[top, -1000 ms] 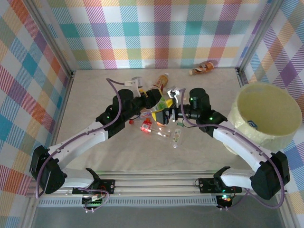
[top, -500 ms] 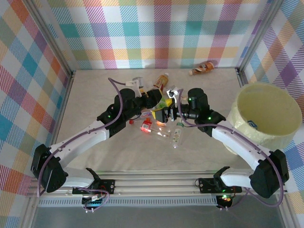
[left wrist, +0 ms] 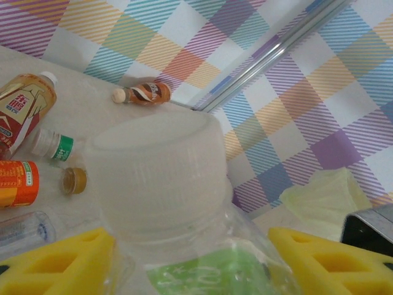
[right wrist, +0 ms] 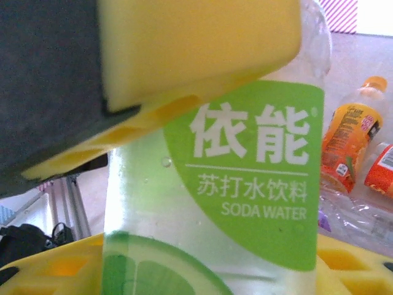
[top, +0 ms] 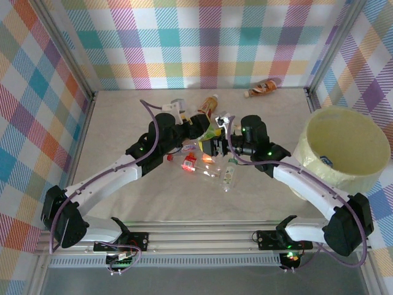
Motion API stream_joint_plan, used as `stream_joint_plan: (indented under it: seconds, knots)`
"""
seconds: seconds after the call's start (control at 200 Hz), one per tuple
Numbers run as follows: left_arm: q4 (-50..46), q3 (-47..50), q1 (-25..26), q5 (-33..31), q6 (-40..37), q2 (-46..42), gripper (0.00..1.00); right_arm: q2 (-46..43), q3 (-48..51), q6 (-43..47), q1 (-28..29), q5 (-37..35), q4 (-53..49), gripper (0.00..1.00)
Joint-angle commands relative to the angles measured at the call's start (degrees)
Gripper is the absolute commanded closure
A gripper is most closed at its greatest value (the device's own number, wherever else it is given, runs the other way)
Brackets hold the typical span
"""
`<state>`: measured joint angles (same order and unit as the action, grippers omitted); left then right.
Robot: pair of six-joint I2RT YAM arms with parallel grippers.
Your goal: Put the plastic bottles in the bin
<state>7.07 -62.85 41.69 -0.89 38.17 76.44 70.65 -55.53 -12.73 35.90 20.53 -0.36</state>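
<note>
A clear soda water bottle with a green label (top: 212, 131) is held off the table between my two grippers. My left gripper (top: 204, 127) is opening around it near its white cap (left wrist: 156, 178), a yellow finger (left wrist: 61, 261) on each side. My right gripper (top: 217, 146) is shut on the labelled body (right wrist: 245, 184) lower down. More bottles lie below: a red-labelled one (top: 189, 162) and a clear one (top: 228, 177). An orange one (top: 209, 103) lies behind, and a brown one (top: 263, 88) at the back wall. The cream bin (top: 344, 150) stands at the right.
Checked walls close in the table on three sides, with a metal post (top: 319, 67) at the back right corner. A clear bottle with a red cap (top: 169, 158) lies by the left arm. Something with a blue label (top: 325, 161) lies inside the bin. Bare tabletop (top: 123, 123) spreads at the left.
Both grippers and the green-label bottle have stayed nearly in place. The other bottles have not moved.
</note>
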Motion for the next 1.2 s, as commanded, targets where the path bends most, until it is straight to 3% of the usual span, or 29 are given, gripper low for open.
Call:
stream_joint_plan:
  seconds: [0.0,0.31,0.63,0.915,1.195]
  knots:
    - [-1.64,-2.25,-0.32,2.21,0.16,-0.56,0.26,-2.25,-0.57,0.17,-0.14,-10.5,0.5,0.47]
    - [-0.59,-1.0,-0.34,11.22,-4.98,-4.02,0.0,-2.95,-3.4,-0.71,-0.51,-28.37,-6.99,0.5]
    - [1.84,2.64,-0.12,21.32,-8.0,-5.45,0.0,-8.37,-6.64,5.65,-4.76,-37.25,-14.18,0.51]
    - [3.24,2.34,1.44,22.91,-9.17,-3.17,0.0,-15.88,-10.07,13.27,-8.91,-43.49,-16.27,0.52]
    - [3.52,-1.88,3.79,21.65,-7.04,3.04,0.0,-20.87,-12.61,15.19,-18.54,-46.27,-19.31,0.53]
